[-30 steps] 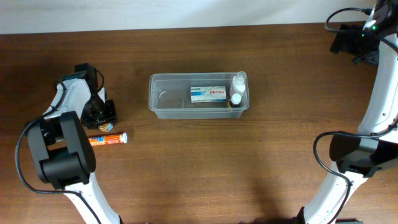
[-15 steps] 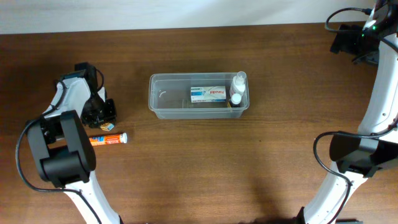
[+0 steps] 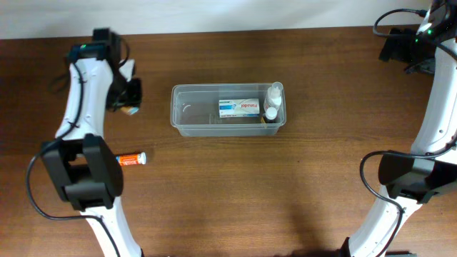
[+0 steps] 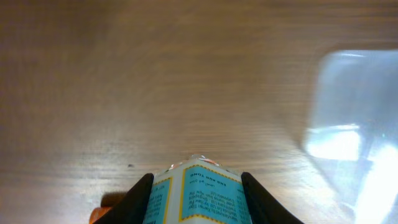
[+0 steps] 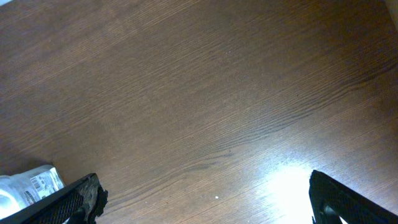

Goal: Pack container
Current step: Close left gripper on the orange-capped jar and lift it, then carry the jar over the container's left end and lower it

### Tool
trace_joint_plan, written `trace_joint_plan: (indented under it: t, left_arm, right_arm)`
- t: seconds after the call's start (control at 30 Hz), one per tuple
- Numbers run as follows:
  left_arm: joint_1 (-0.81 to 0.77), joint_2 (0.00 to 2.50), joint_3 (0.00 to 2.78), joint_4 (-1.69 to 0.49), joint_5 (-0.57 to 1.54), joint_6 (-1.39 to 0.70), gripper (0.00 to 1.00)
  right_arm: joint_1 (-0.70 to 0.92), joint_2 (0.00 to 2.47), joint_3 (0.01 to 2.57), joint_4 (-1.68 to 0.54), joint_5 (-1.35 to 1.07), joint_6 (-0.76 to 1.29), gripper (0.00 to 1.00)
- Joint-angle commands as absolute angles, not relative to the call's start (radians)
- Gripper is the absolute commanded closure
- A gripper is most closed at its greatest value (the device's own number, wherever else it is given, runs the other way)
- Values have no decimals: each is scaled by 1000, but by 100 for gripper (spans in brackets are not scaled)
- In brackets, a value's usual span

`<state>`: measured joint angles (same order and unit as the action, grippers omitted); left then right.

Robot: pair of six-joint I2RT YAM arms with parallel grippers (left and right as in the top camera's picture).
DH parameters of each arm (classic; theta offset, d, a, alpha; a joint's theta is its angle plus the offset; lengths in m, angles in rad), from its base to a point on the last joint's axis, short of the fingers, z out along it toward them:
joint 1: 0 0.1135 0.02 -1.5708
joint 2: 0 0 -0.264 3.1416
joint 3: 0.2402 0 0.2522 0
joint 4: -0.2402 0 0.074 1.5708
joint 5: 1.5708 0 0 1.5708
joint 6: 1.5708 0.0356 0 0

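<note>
**Left gripper** (image 4: 197, 200) is clenched on a small teal-labelled box (image 4: 196, 185) and hangs just left of the container (image 3: 187, 120), apparently so the box can be carried over the rim.

**Container:** clear tub, mid-table toward the far edge. Its right half holds a white-and-blue carton (image 3: 239, 108) and white bottles (image 3: 274, 93).

**Orange tube** (image 3: 131, 158): lies unpacked near the table's left edge.

**Right gripper** (image 5: 202, 199): fully released and empty, at the far right corner.
</note>
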<state>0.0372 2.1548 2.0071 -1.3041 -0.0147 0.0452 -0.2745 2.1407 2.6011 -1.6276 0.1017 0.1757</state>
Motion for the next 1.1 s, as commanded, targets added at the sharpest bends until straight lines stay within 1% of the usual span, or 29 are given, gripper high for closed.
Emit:
trace_joint_plan:
  t: [0.0,0.27,0.3,0.4,0.67,0.8,1.07]
  left_arm:
    - [-59,2073,2105,-1325,-3,157,69]
    - [-233,2061,2111,-1314,-3,236,68]
    - [-249,2061,2111,-1309,-4,242,65]
    - [-286,2062,2111,-1285,-4,257,64]
    - [-303,2062,2081,-1257,-4,256,64]
    - [-302,2062,2018,-1228,-4,256,64]
    - [-305,2064,1861,-1102,18,256,64]
  right_arm:
    - [-276,2133,2608,-1627,113,173,2]
    - [-276,2133,2608,-1627,113,173,2]
    - [-276,2133,2608,-1627,113,173,2]
    - [-276,2133,2608,-1627,113,173,2]
    - [-276,2133,2608,-1627,113,173,2]
    - [-276,2133,2608,-1627,113,173,2]
    - [-276,2133,2608,-1627,113,173,2]
